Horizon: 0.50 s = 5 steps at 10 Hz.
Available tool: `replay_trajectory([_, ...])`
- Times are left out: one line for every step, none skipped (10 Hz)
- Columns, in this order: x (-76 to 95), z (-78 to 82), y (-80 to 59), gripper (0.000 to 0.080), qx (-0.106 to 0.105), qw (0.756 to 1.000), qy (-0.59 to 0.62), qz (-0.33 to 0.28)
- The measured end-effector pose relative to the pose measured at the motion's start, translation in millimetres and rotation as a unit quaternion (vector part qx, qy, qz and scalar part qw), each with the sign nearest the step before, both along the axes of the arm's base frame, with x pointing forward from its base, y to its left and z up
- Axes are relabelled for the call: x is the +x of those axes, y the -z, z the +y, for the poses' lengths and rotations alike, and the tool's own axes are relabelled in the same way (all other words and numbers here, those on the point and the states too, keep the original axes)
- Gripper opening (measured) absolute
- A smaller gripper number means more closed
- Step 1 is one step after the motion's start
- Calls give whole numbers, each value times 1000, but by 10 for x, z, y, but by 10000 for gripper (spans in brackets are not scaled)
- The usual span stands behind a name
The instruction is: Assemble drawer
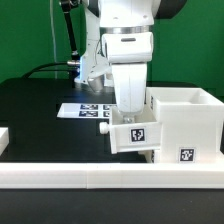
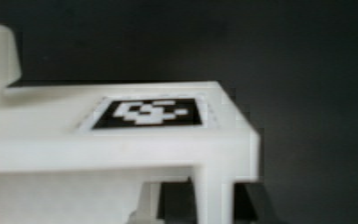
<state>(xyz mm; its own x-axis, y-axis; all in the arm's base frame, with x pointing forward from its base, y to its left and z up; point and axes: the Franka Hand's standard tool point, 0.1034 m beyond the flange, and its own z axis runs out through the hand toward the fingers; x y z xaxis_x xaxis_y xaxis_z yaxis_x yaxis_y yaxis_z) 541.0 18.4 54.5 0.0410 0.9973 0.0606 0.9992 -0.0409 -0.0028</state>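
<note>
The arm reaches steeply down from above in the exterior view, its white wrist block nearly vertical, with the tool low over a tray that sits against the open face of the casing, on that view's left side of it. The tray carries a square tag on its outward face and appears partly entered into the casing; how deep it sits cannot be told. In the wrist view the tray's tagged surface takes up much of the lower left of the frame, blurred, with dark fingers just at its edge, so the tool seems to pinch the tray's wall, though the contact itself is hidden and I cannot tell for certain. The step in hand looks like sliding the tray home. To do it well, the tray should stay level and square to the opening, pushed straight along the casing's slot without twisting, since a tilted tray would likely jam or shove the casing along the black counter. The casing rests near the rail, which may brace it. The marker board lies behind, well clear.
</note>
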Motion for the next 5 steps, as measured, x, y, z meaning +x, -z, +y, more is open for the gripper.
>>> replay_trajectory([2, -21, -6, 41, -4, 1000, -4, -1])
replay_trajectory([-1, -32, -7, 41, -4, 1000, -3, 0])
replay_trajectory([-2, -31, -5, 41, -4, 1000, -3, 0])
replay_trajectory([-2, -31, -5, 41, -4, 1000, -3, 0])
replay_trajectory([-2, -31, -5, 41, -4, 1000, -3, 0])
